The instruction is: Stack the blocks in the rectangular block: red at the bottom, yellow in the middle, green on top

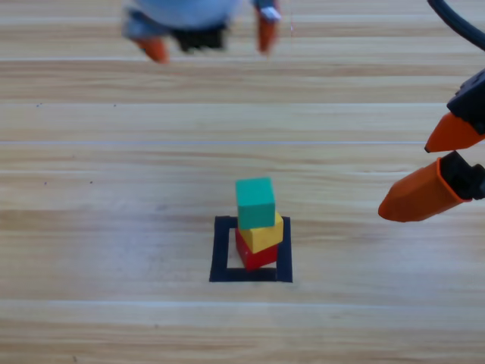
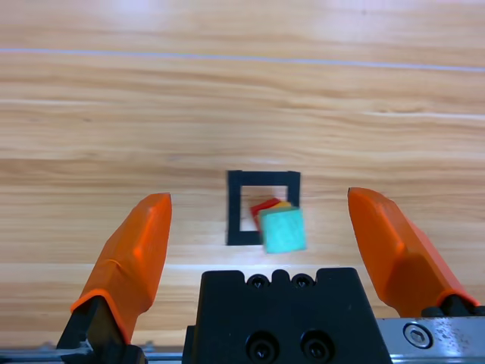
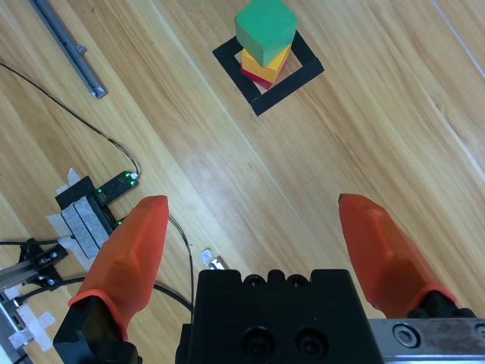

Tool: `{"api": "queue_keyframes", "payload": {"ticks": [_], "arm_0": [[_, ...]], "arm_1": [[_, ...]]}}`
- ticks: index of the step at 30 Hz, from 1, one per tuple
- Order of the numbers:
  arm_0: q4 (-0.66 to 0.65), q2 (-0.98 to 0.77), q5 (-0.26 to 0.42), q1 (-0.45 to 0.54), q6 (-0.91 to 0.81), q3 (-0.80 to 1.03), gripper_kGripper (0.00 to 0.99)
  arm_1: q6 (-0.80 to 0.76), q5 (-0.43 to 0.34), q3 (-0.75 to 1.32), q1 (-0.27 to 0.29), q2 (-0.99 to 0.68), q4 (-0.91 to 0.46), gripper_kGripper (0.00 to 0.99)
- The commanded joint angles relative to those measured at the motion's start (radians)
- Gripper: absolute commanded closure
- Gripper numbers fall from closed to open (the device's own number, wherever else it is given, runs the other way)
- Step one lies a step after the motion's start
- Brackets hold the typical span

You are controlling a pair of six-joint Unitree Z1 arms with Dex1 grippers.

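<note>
With green (image 1: 255, 202) on yellow (image 1: 262, 234) on red (image 1: 255, 256) inside the rectangular block (image 1: 220, 250), both my left gripper (image 1: 208, 44) and right gripper (image 1: 428, 171) hang spread and empty, so I should withdraw high and wide to avoid nudging the slightly twisted stack.

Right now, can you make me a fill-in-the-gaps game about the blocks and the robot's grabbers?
1. The block at the very top of the tower is ____.
2. The yellow block sits on the ____ block.
3. The tower stands inside a square of black ____ on the table.
4. The left gripper and the right gripper both have their jaws ____, holding nothing.

Missing words: green; red; tape; open
</note>
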Motion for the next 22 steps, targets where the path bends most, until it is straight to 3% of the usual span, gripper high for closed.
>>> {"api": "queue_keyframes", "payload": {"ticks": [1,6,22], "arm_0": [[-0.101,-0.133,0.084,-0.109,0.012,0.287,0.000],[-0.517,-0.424,0.087,-0.124,0.132,0.849,0.000],[-0.648,-0.526,0.088,-0.124,0.169,1.085,0.000]], "arm_1": [[0.001,-0.028,0.032,-0.022,0.049,-0.022,0.000],[0.001,-0.028,0.026,-0.022,0.057,-0.022,0.000],[0.001,-0.079,0.009,-0.022,0.113,-0.016,0.000]]}}
